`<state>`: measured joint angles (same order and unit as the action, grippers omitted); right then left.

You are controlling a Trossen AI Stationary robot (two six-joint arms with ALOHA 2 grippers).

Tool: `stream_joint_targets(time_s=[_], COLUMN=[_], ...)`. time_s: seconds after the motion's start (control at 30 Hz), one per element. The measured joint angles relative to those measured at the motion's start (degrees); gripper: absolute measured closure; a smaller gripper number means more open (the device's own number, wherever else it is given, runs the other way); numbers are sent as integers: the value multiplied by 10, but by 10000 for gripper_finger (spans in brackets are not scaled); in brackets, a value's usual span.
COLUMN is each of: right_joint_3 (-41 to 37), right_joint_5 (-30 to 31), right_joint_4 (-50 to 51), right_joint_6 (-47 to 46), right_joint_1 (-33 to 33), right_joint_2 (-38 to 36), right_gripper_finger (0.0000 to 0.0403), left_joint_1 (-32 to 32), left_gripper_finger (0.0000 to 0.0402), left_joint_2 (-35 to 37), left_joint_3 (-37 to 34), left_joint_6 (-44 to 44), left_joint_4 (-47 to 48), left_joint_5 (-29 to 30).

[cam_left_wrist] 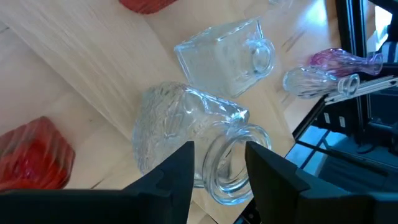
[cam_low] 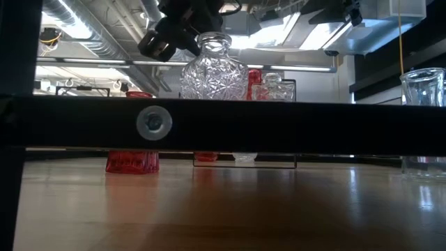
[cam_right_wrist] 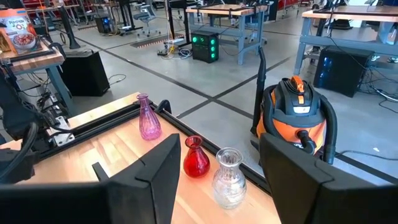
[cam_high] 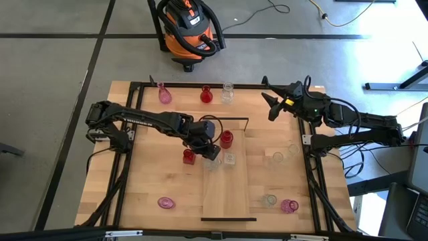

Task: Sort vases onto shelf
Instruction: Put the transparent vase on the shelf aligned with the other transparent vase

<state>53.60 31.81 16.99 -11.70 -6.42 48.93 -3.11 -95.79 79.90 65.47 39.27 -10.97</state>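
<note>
The shelf (cam_high: 227,184) is a pale plank down the table's middle with black frame ends. My left gripper (cam_high: 211,151) is over its far part, part open around a clear cut-glass vase (cam_left_wrist: 171,127), which shows upright in the low view (cam_low: 212,68). Beside it are a clear square vase (cam_left_wrist: 227,56), a red vase (cam_high: 226,138) on the shelf and another red vase (cam_high: 188,156) just left of it. Pink (cam_right_wrist: 149,118), red (cam_right_wrist: 196,157) and clear (cam_right_wrist: 229,177) vases stand along the table's far edge. My right gripper (cam_high: 273,102) is open, raised over the far right corner. My left gripper is open at the cut-glass vase's neck (cam_left_wrist: 227,165), just under the rim, with one finger on either side. The fingers (cam_left_wrist: 177,177) come at it slanting down from above. The vase stands upright; the table's black frame rail hides its base.
Clear vases (cam_high: 277,157) (cam_high: 269,199) and a pink one (cam_high: 289,205) sit on the table's right part; a pink vase (cam_high: 165,202) lies near the left front. Black frame rails (cam_high: 127,167) run along the table's sides. An orange vacuum (cam_high: 190,27) stands on the floor beyond.
</note>
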Motion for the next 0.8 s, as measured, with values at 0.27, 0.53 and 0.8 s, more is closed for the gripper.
stream_joint_targets(time_s=[0.27,0.53,0.8], right_joint_3=[0,0,0], right_joint_5=[-10,-30,-44], right_joint_4=[0,0,-1], right_joint_6=[0,-1,0], right_joint_1=[0,0,0], right_joint_2=[0,0,0], right_gripper_finger=[201,201,201], left_joint_1=[1,-25,-121], left_gripper_finger=[266,266,266], left_joint_2=[3,70,88], left_joint_3=[0,0,-7], left_joint_6=[0,21,94], left_joint_4=[2,97,126], left_joint_5=[9,91,145])
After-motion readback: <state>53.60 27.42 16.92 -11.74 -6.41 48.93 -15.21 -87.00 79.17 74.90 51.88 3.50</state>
